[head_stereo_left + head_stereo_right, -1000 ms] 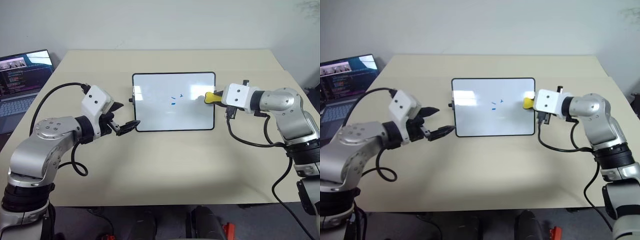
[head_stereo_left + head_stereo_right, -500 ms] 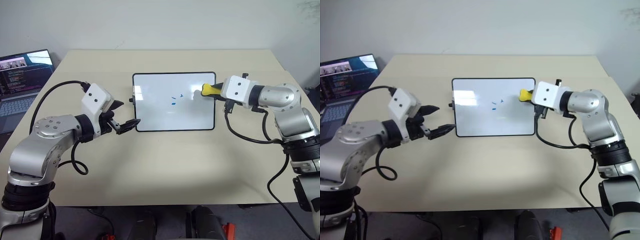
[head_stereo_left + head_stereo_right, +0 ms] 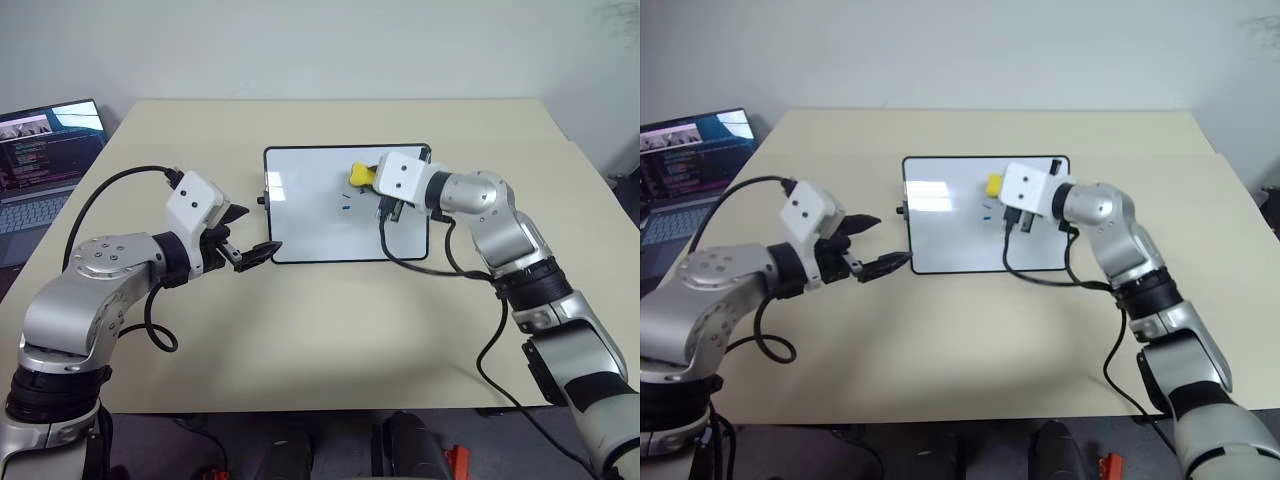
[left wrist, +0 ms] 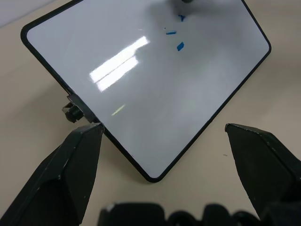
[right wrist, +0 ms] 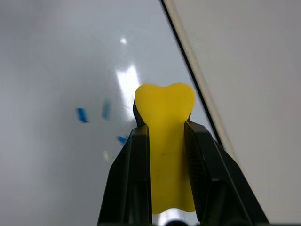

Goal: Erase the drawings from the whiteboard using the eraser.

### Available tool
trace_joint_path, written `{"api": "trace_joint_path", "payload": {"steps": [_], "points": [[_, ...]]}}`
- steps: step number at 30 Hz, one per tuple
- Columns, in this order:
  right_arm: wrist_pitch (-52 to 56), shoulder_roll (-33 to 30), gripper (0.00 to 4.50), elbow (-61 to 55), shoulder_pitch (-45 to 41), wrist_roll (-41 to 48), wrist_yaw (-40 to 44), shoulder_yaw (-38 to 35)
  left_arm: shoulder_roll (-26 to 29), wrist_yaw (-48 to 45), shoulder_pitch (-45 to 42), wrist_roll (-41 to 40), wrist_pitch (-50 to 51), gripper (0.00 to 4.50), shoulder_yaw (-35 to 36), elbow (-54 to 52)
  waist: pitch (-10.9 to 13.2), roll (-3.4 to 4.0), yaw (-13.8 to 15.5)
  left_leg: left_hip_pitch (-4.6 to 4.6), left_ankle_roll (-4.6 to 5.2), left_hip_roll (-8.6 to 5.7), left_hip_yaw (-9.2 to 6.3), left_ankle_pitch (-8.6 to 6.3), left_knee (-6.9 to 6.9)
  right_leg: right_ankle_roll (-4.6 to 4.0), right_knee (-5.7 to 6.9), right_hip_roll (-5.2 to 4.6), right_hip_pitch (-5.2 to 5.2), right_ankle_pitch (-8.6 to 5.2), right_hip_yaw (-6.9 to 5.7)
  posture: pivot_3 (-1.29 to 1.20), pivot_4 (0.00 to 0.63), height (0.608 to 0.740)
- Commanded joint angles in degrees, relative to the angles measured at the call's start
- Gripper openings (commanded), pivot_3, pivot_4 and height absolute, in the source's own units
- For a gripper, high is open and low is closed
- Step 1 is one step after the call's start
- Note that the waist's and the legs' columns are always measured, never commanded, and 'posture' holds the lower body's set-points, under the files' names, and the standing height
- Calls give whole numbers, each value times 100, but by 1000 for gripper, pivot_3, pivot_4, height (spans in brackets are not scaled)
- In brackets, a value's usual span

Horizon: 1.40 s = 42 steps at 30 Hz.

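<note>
The whiteboard (image 3: 347,204) lies flat on the bench (image 3: 330,330), near its middle. A few small blue drawings (image 4: 178,33) are left on the white surface, grouped near the board's middle.

The eraser (image 3: 360,175) is held in the right gripper (image 5: 163,141), whose jaws are clamped on its two long sides; its rounded yellow tip is pushed out past the fingertips. It is carried over the board's far half, just beside the marks, and in the right wrist view the blue strokes are seen close to its tip. Whether the tip is touching the surface cannot be told.

The left gripper (image 3: 248,247) is held with its jaws apart and empty, at the board's near left corner, one finger close to the black knob (image 4: 72,111) on the frame.

The eraser is judged light and somewhat soft, so a side grip low on the block, as now, should leave the tip free to flex against the board. The board looks thin, light and glossy, and is likely to slide on the bench when rubbed. It is best steadied at its frame or corner rather than on the white face.
</note>
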Motion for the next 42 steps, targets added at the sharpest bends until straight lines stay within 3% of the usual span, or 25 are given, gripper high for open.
{"api": "trace_joint_path", "payload": {"steps": [1,8,14,19,34,42], "points": [[-191,34,671,357,-286,-211,-310,-7,43,-6,22,-26,-47,4500,173,-165,0,0,2,0,0,0,0,0,0,0,1,0,0,0,0,0,150,740],[-451,121,671,568,-205,-772,-355,490,10,52,41,-75,-2,4500,201,-229,-1,1,-75,1,0,0,3,0,-3,0,5,0,-5,0,3,0,150,740],[-527,99,671,-282,566,-925,231,965,-12,90,43,-84,19,4500,218,-261,-6,-2,-123,7,0,1,2,0,-3,0,8,0,0,0,3,0,150,740],[-337,155,662,-566,753,-906,414,915,-12,97,32,-83,16,4500,217,-256,-6,-2,-122,10,1,1,3,1,3,-1,16,0,2,1,4,0,150,740],[-425,538,635,1030,-769,-1066,-1351,374,-43,99,-29,-53,-15,4500,141,-226,-5,-3,-119,27,-7,0,3,7,5,-5,57,1,-2,-1,11,0,150,740],[-540,324,552,83,128,-874,-21,782,-63,110,-2,-54,-6,4500,143,-257,-5,-3,-124,16,-6,0,3,6,2,-4,47,1,-7,-2,9,0,150,740]]}}
